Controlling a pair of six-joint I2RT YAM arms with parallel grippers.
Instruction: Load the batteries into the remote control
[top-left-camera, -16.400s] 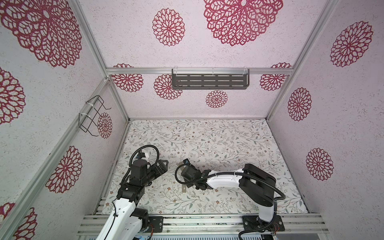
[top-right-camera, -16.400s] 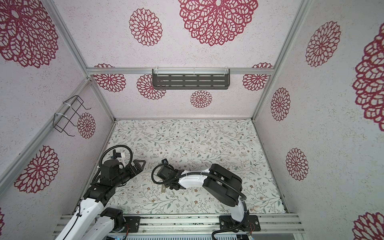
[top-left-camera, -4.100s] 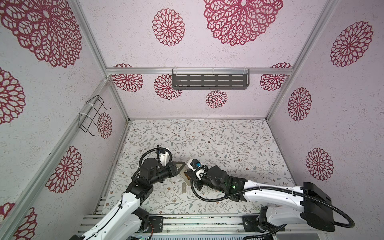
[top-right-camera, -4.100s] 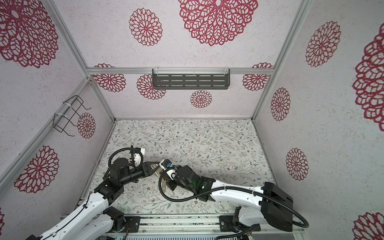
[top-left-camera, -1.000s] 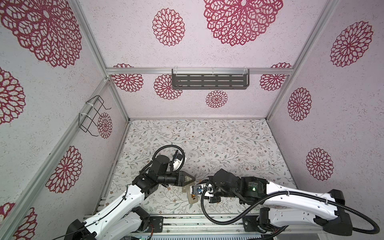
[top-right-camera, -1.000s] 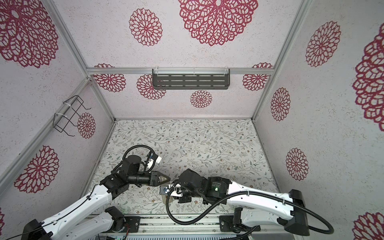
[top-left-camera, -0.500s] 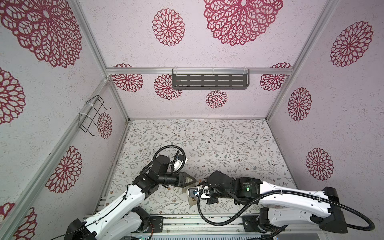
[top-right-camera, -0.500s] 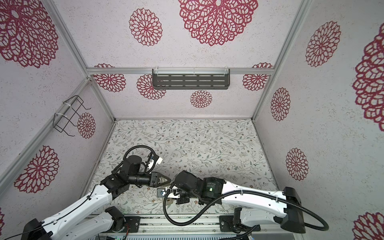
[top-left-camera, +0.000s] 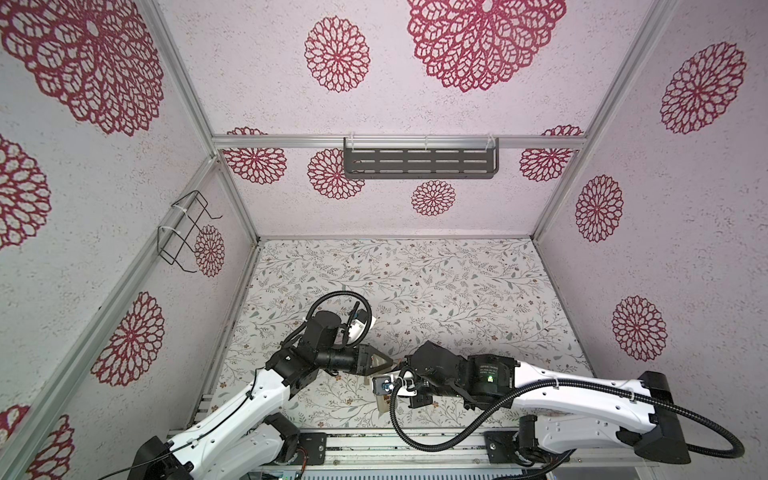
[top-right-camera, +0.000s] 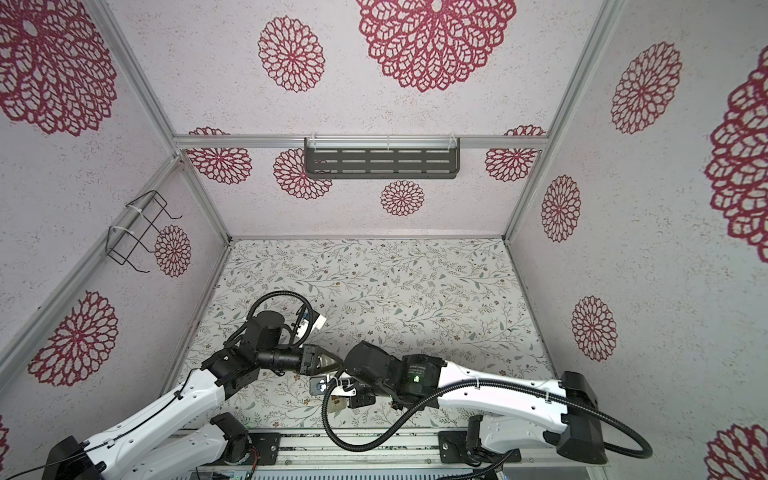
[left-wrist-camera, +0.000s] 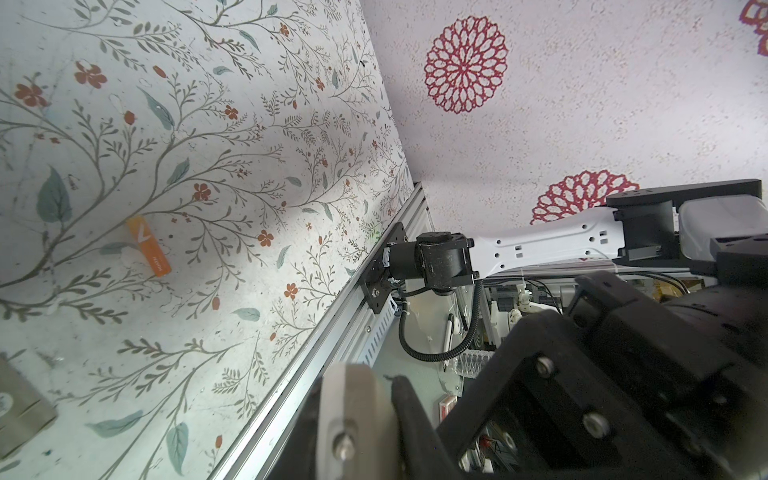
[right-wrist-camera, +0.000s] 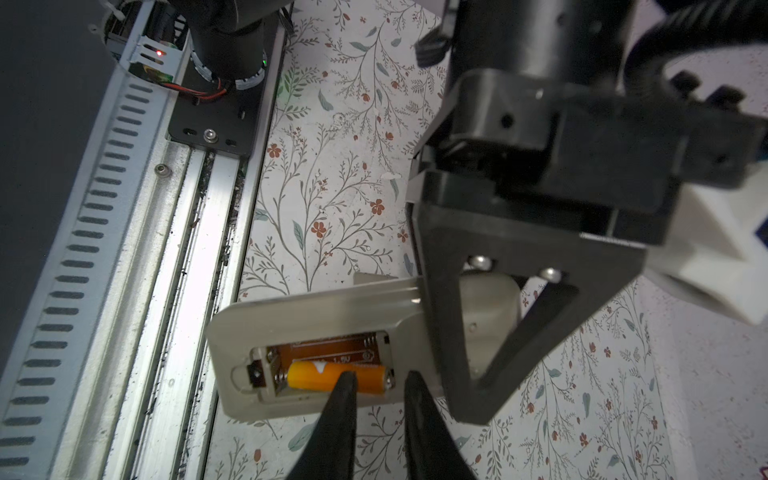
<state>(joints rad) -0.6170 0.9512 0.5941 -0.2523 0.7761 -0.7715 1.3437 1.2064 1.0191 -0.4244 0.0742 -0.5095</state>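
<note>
Batteries first: one slim orange cylindrical battery (right-wrist-camera: 311, 372) with a pale tip lies seated in the open compartment of the slim rectangular plastic remote control (right-wrist-camera: 332, 307). I see the remote control back-up, its plain beige side toward the right wrist camera. The slot alongside the battery shows only brown board and metal contacts. The remote control is held near the front edge of the flower-printed tabletop (left-wrist-camera: 249, 124), close to the ribbed aluminium rail (right-wrist-camera: 137, 249). My left gripper (top-left-camera: 386, 362) is clamped on the remote control at the end away from the compartment, with one black triangular finger across the beige back (the finger beneath is hidden from me). My right gripper (right-wrist-camera: 378, 384) points at the compartment with its jaws narrow, a slim gap between them and nothing in it. One black fingertip (right-wrist-camera: 345, 386) overlaps the seated battery, though I cannot tell whether it touches. The second orange battery (left-wrist-camera: 148, 245) lies flat and alone on the tabletop in the left wrist view. A small grey-beige rectangular cover piece (left-wrist-camera: 18, 405) lies on the tabletop at the edge of that same view. In both top views the two grippers meet tip to tip near the front middle of the tabletop.
</note>
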